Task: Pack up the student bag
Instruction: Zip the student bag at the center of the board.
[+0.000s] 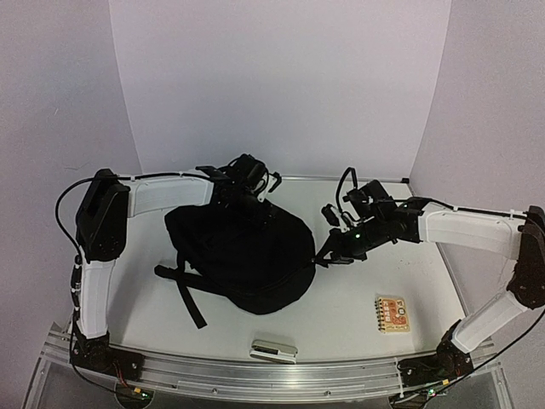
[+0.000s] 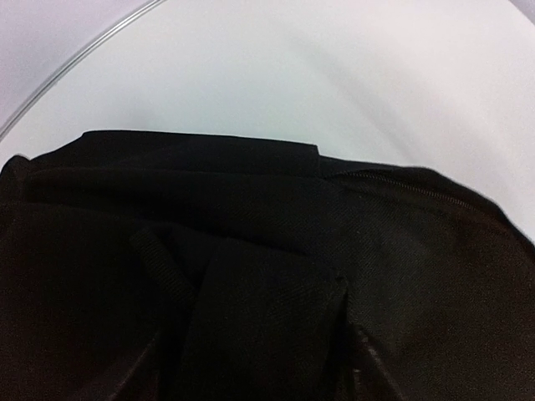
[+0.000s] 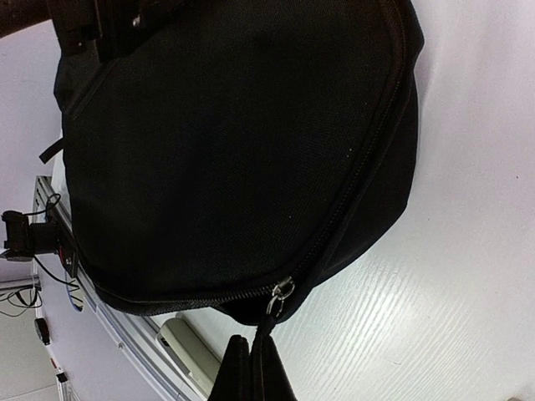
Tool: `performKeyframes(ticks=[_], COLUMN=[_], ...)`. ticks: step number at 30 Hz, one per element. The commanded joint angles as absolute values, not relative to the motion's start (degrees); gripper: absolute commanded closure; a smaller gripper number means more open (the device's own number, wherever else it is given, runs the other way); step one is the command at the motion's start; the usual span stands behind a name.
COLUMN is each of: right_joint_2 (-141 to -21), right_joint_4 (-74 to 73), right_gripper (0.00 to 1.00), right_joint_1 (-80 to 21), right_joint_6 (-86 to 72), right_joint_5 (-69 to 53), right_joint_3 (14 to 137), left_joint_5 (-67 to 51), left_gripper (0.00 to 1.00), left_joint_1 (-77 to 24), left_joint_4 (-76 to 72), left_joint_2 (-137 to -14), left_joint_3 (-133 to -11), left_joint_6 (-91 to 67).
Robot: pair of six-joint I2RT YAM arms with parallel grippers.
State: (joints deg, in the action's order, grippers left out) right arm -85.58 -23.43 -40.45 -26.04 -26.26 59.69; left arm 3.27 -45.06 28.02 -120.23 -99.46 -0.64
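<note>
A flat white table (image 1: 358,294) with a faint wood-grain texture fills the scene, enclosed at the back and sides by plain white backdrop panels (image 1: 281,85). Toward the front right of the table lies a small rectangular spiral-bound notebook (image 1: 392,313) with a tan cover printed in red and orange, its wire binding along one long side. Well apart from it, at the front centre, a small silver-grey oblong case (image 1: 273,350) lies flat just beside a curved brushed-aluminium rail (image 1: 255,377) running along the table's near edge
</note>
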Motion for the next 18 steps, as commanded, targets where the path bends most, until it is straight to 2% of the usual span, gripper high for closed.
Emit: performKeyframes(ticks=[1,4,7,14,18], right_joint_2=[-83.45,-83.49,-83.30,-81.62,-80.62], right_joint_4=[-22.40,-22.59,-23.13,-23.29,-23.52], right_gripper=[1.00,1.00,1.00,1.00,1.00], right_joint_1=[-40.94,-41.41,-42.90,-47.34,-49.40], right_joint_6=[-26.68,-27.02,-27.71,-30.90,-32.72], right_joint_5=[-26.28,-25.75,-25.10,-24.03,-23.23], right_joint_3=[59.24,59.32,59.26,59.00,58.71], left_joint_5=[3.65,3.64,5.74,5.45,3.12], left_gripper=[0.41,0.67,0.86,0.99,1.00], left_joint_1=[-45.26,-45.26,-45.19,-44.06,-42.32], left_joint_4=[26.36,25.96,25.76,26.10,25.38], left_joint_2=[-122.73,-124.09,-125.35,-128.22,-128.57], left_joint_3=[-101.93,-102.17,-102.91,-105.55,-106.05], left_joint_6=[1.64,0.63,-1.87,-5.24,-6.40])
